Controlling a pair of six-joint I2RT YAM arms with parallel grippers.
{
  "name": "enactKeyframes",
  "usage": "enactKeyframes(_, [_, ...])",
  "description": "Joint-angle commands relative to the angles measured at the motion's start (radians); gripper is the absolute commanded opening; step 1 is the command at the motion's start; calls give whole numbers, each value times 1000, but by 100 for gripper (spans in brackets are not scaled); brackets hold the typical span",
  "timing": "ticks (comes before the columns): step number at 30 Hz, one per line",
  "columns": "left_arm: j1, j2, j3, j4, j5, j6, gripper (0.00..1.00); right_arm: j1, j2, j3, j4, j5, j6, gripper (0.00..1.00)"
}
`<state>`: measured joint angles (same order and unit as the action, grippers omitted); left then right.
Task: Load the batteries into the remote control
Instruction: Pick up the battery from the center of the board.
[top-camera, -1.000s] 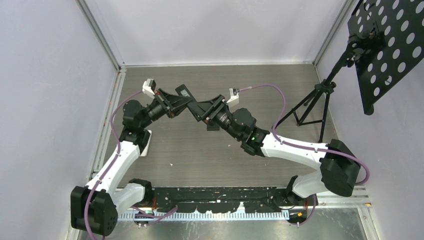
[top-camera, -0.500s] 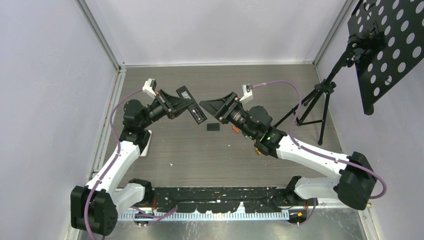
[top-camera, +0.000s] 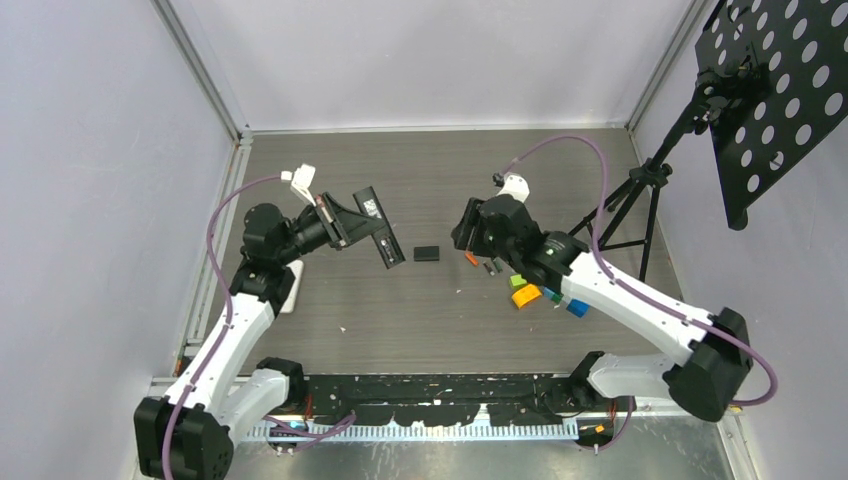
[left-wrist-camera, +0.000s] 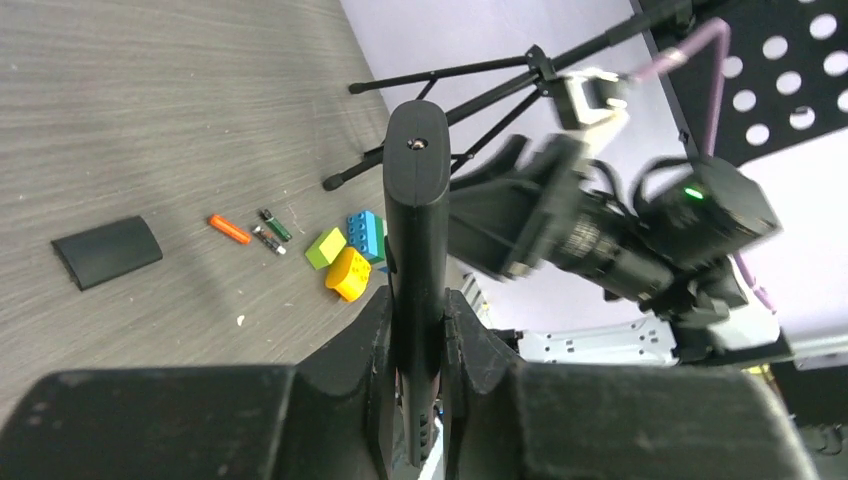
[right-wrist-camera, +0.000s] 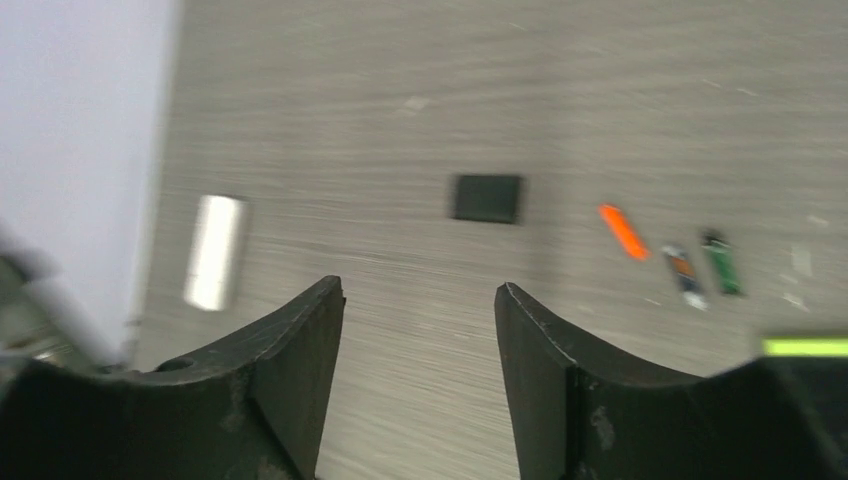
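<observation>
My left gripper (left-wrist-camera: 418, 322) pinches the remote control (left-wrist-camera: 416, 200) edge-on; my right gripper (right-wrist-camera: 420, 335) hangs spread and empty. The batteries (right-wrist-camera: 684, 275) to its right look light, slick and roll-prone, so I'd grip one across its middle.

Pincer (right-wrist-camera: 418, 288) spread, empty; batteries (right-wrist-camera: 685, 271) (three) lie rightward

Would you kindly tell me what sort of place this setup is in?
Probably a robotics lab cell: plain walls box in the table, the left arm and right arm are mounted at its edge, and a perforated panel stands on a tripod.
</observation>
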<state>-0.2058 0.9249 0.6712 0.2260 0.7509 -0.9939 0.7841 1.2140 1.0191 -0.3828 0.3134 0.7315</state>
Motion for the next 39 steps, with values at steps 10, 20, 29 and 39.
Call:
enactKeyframes(10, [-2, -67, 27, 19, 94, 162, 0, -135, 390, 128, -142, -109, -335, 56])
enactKeyframes(20, [-1, 20, -28, 121, 78, 63, 0, -150, 609, 228, -143, -115, -406, 53])
enactKeyframes(29, [-2, 26, -18, 109, 70, 64, 0, -174, 699, 272, -175, -176, -417, 34])
enactKeyframes(39, [-2, 27, -17, 31, -21, 50, 0, -165, 668, 279, -217, -55, -373, 3])
